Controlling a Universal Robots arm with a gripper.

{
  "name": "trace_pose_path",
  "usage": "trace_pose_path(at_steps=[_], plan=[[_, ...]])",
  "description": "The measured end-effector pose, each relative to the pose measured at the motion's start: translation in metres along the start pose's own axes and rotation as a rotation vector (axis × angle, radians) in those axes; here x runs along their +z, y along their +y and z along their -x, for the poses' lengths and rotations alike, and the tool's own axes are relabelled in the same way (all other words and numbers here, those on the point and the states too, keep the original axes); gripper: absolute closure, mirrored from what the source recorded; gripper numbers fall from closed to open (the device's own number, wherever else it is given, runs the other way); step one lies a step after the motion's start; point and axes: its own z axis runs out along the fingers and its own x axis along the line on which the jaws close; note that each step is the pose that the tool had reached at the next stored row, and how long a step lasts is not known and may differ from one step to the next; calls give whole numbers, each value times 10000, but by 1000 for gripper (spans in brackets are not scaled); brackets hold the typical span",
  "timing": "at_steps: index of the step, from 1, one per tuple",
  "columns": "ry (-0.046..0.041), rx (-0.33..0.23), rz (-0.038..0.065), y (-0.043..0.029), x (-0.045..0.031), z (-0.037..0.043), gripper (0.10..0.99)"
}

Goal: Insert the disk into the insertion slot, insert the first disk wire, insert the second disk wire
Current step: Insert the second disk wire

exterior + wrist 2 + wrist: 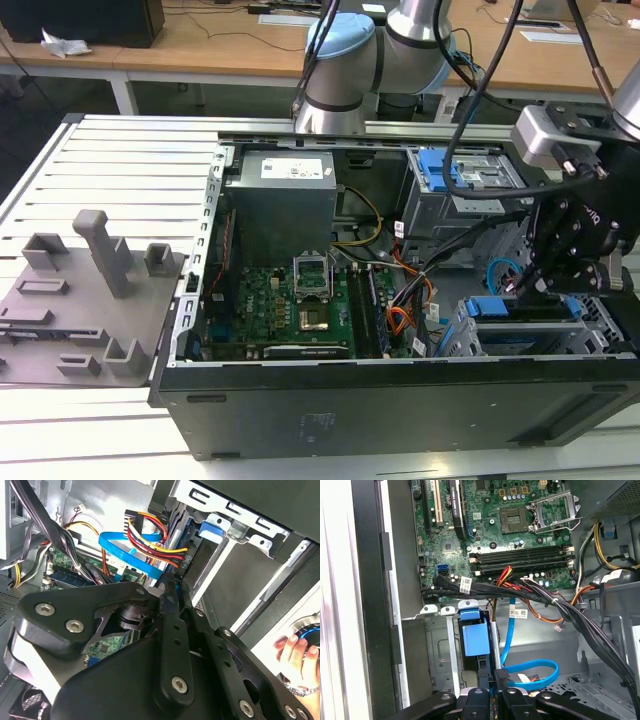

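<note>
While the arm is reaching down into the open computer case (400, 390), the gripper (545, 285) is working over the middle of the drive cage (590, 335), at the exterior view's right. The disk (520, 308), with its blue frame, appears to be lying inside that cage already, so the first step looks done, as a judgement.

In the first wrist view the gripper (494, 677) is pinching its fingers (502, 676) nearly together on something small and dark, just beside the blue tab (476, 636) of the disk. I cannot tell whether that is the plug of the light-blue cable (532, 672) or a different connector. The cable is curving in a loop right next to the fingertips, and one run of it is rising toward the circuit board. In the second wrist view the same light-blue cable (131, 556) is arching past a bundle of red and yellow wires (150, 535).

Judging from this, a wire insertion is in progress. Whether either plug is seated is hidden by the fingers. A person's hand (297, 655) is resting at the edge of the second wrist view, well apart from the case.
</note>
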Motion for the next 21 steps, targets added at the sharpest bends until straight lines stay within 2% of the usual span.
trace_pose_path(at_steps=[8,11,12,14,15,21], plan=[[6,-71,-2,-7,17,-15,925],[-8,-77,-1,-7,0,-15,925],[-43,-103,5,-7,-3,-15,925],[-179,-219,21,-7,-4,-14,925],[-199,-256,23,-7,-3,-15,925],[-195,-272,23,-9,7,-30,925]])
